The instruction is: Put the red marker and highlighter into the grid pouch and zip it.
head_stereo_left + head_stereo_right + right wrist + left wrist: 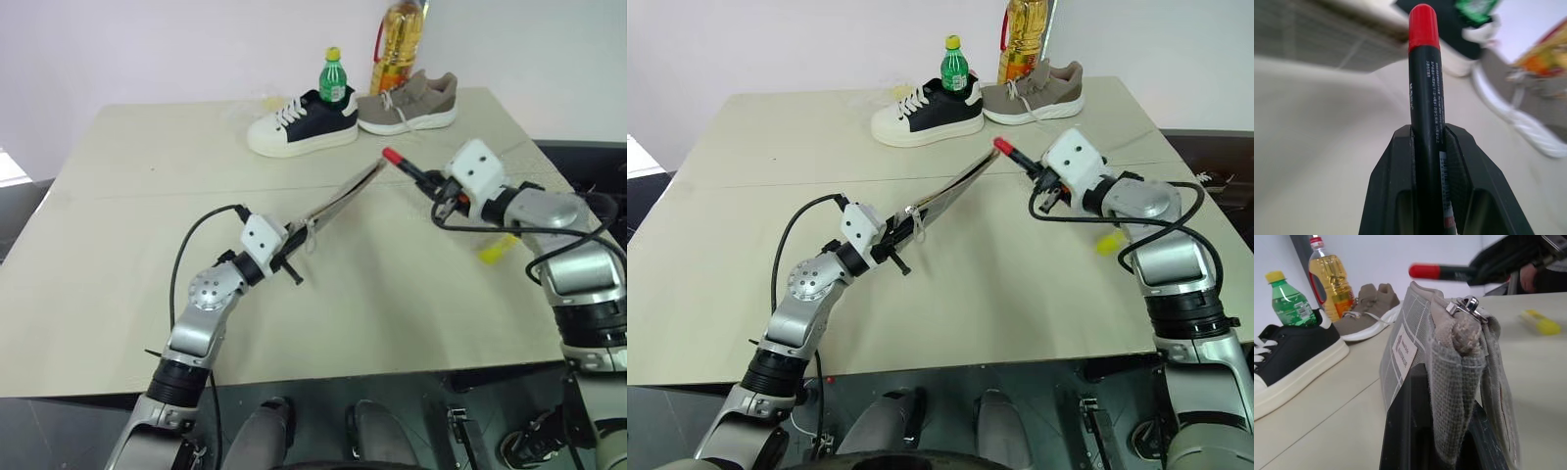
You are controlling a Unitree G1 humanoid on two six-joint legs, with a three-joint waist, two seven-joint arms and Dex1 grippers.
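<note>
While left gripper (286,262) jaws clamp grid pouch (345,196), right gripper (427,182) jaws clamp red marker (400,163).

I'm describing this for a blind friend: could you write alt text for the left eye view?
Over a beige table, the robot's left gripper holds up a grey grid pouch while its right gripper brings a red marker toward the pouch's far end. A yellow highlighter lies on the table; two shoes and two bottles stand behind.
</note>
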